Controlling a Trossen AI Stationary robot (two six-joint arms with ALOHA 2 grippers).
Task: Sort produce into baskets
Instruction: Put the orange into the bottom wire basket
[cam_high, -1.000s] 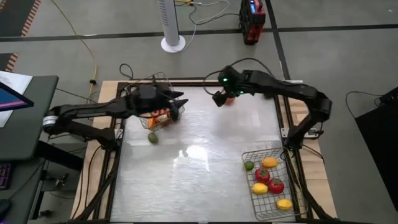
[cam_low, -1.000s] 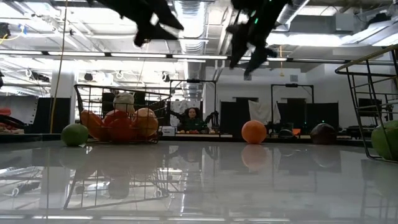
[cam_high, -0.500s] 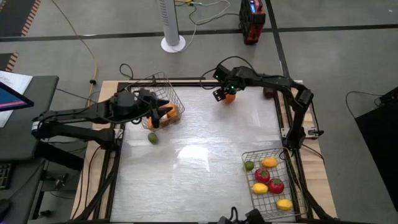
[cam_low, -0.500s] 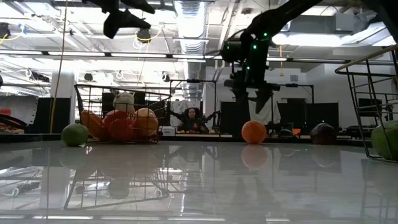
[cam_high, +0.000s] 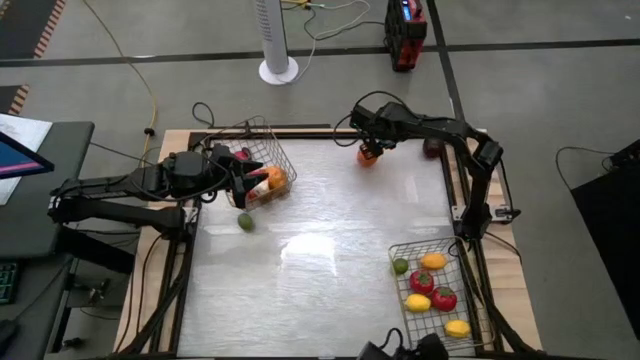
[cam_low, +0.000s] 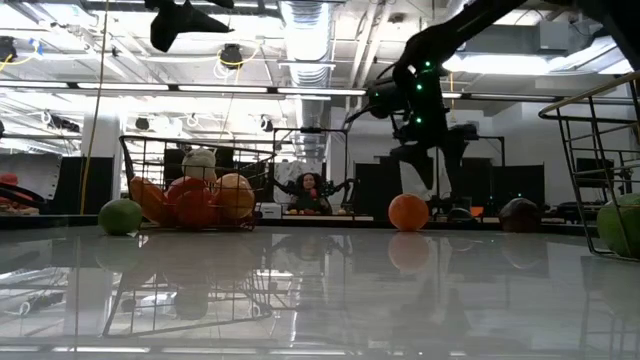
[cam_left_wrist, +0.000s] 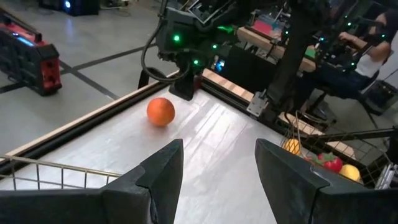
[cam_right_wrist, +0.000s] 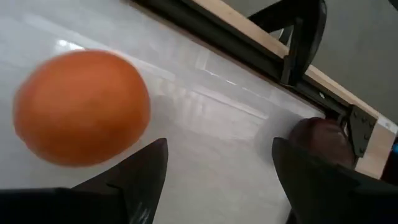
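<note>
An orange (cam_high: 368, 156) lies on the table near the far edge; it also shows in the low view (cam_low: 408, 212). My right gripper (cam_high: 366, 143) hangs open just above it, with the orange ahead of its fingers (cam_right_wrist: 81, 106). My left gripper (cam_high: 243, 185) is open and empty above the left wire basket (cam_high: 262, 135), which holds several oranges, red pieces and a white garlic (cam_low: 199, 160). A green lime (cam_high: 245, 222) lies on the table beside that basket. The right wire basket (cam_high: 400, 247) at the near right holds lemons, tomatoes and a lime.
A dark round fruit (cam_high: 432, 148) lies at the far right edge, beside the right arm. The wooden table frame (cam_right_wrist: 261, 43) runs close behind the orange. The middle of the white table (cam_high: 320, 250) is bare. A person sits beyond the far edge (cam_low: 312, 190).
My right gripper has gone down and a little to the right, and now hangs over the orange, which has stayed in place. My left gripper has drawn back toward the table's left edge, over the left basket.
</note>
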